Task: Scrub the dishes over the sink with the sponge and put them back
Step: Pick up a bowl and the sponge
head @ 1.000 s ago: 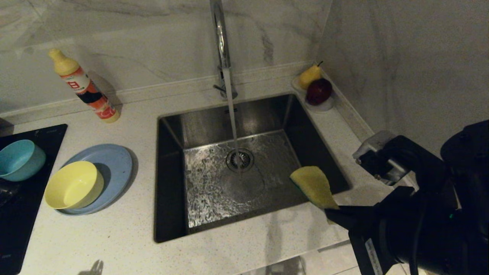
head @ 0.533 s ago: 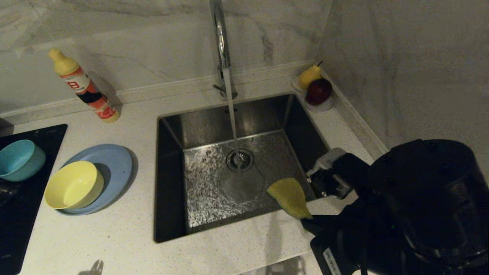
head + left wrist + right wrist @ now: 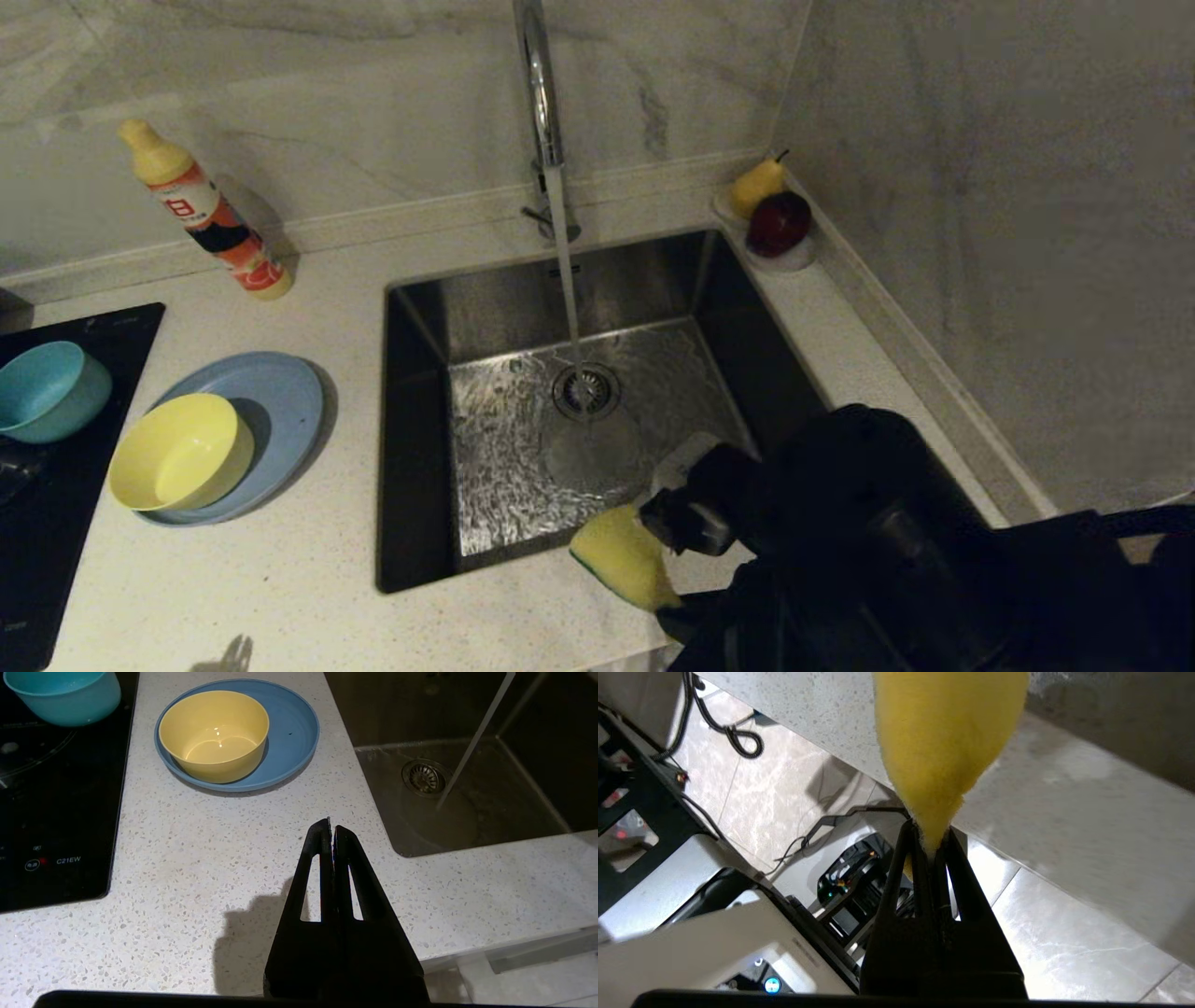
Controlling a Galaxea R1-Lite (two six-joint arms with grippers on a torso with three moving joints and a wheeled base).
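Observation:
My right gripper [image 3: 930, 833] is shut on the yellow sponge [image 3: 624, 556], pinching its narrow end [image 3: 945, 742]. It holds the sponge above the front rim of the steel sink [image 3: 415, 439], near the counter's front edge. Water runs from the chrome tap [image 3: 540, 103] onto the drain. The pale yellow bowl [image 3: 179, 452] sits in the light-blue plate [image 3: 275, 401] left of the sink. The teal bowl [image 3: 45, 389] stands on the black hob at far left. My left gripper [image 3: 332, 828] is shut and empty, parked over the counter in front of the plate [image 3: 292, 732].
An orange dish-soap bottle [image 3: 207, 213] leans at the back left. A pear [image 3: 754, 185] and a dark red apple [image 3: 779, 224] rest on a small dish in the back right corner. The black hob [image 3: 56, 812] lies left of the plate.
My right arm has swung left and toward the counter's front edge, carrying the sponge from the sink's right rim to its front rim. The left arm has not moved.

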